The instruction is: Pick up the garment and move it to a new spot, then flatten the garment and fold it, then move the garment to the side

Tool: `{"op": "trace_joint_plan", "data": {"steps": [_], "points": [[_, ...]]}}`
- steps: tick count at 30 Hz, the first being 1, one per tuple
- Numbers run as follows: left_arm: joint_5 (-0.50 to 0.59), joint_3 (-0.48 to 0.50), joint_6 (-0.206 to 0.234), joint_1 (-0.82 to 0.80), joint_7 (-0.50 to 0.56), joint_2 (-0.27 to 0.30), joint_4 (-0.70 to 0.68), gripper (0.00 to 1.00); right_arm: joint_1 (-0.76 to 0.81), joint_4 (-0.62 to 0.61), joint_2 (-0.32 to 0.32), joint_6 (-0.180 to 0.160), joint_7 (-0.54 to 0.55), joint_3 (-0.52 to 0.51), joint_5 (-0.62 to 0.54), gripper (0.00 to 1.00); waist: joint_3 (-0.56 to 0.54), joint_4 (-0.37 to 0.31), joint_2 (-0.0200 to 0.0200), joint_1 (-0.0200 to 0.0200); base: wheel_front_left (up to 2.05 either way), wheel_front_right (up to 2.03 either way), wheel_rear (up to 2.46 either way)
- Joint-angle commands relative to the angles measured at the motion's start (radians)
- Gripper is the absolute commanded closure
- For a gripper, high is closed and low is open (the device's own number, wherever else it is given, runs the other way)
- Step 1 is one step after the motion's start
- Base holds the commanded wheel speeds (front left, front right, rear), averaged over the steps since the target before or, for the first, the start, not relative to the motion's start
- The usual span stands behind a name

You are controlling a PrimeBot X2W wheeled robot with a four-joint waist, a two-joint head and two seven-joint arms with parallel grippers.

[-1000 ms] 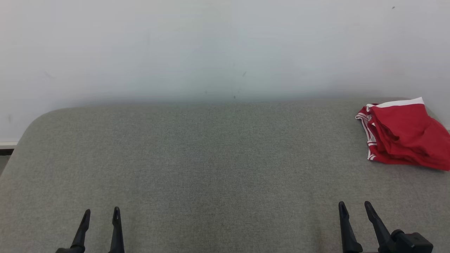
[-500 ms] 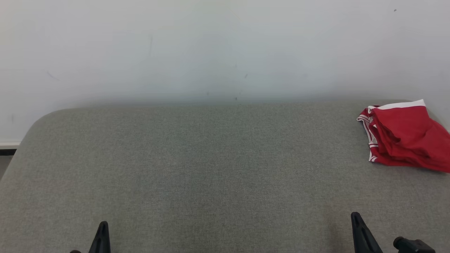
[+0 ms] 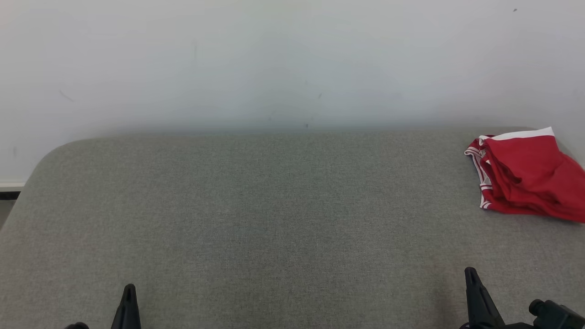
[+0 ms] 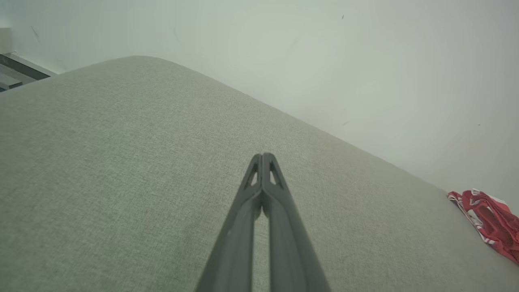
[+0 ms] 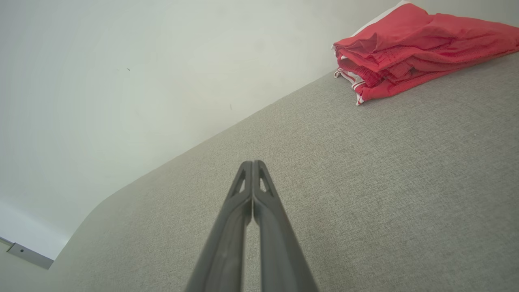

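The garment (image 3: pixel 525 176) is red with white trim, lying folded in a loose stack at the far right of the grey padded surface (image 3: pixel 274 219), close to the wall. It also appears in the right wrist view as the garment (image 5: pixel 421 44) and at the edge of the left wrist view as the garment (image 4: pixel 490 221). My left gripper (image 3: pixel 129 292) sits at the near left edge, shut, with nothing in it; its tips (image 4: pixel 262 156) meet. My right gripper (image 3: pixel 470 276) is at the near right, also shut and empty, tips (image 5: pixel 252 163) together, well short of the garment.
A pale wall (image 3: pixel 274 64) runs along the back of the padded surface. The surface's rounded left corner (image 3: pixel 50 155) drops off toward a skirting strip (image 3: pixel 9 187).
Both grippers have gone from open to shut and now sit lower at the bottom of the head view. The garment lies where it was.
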Motion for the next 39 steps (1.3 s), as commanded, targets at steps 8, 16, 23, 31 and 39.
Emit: {"op": "trace_joint_plan", "data": {"steps": [8, 16, 23, 31, 39], "points": [[-0.155, 0.009, -0.006, -0.04, 0.036, -0.001, -0.017, 1.0, -0.043, -0.006, 0.002, 0.0, 0.029, -0.017, 0.143, 1.0, 0.005, 0.0, 0.0, 0.0, 0.0, 0.0, 0.0], [-0.27, 0.014, -0.008, -0.052, 0.066, -0.004, -0.017, 1.0, -0.059, 0.0, 0.003, -0.001, 0.054, -0.028, 0.252, 1.0, 0.01, 0.0, 0.0, 0.0, 0.0, 0.0, 0.0], [-0.351, 0.018, -0.009, -0.06, 0.086, -0.005, -0.016, 1.0, -0.072, 0.004, 0.003, -0.001, 0.071, -0.036, 0.328, 1.0, 0.013, -0.001, 0.0, 0.0, 0.0, 0.0, 0.0], [-0.463, 0.023, -0.009, -0.072, 0.115, -0.007, -0.016, 1.0, -0.087, 0.01, 0.005, -0.001, 0.095, -0.046, 0.434, 1.0, 0.018, -0.001, 0.0, 0.0, 0.0, 0.0, 0.0], [-0.552, 0.027, -0.01, -0.081, 0.139, -0.01, -0.015, 1.0, -0.099, 0.014, 0.005, -0.001, 0.114, -0.055, 0.521, 1.0, 0.023, -0.001, 0.0, 0.0, 0.0, 0.0, 0.0]]}}
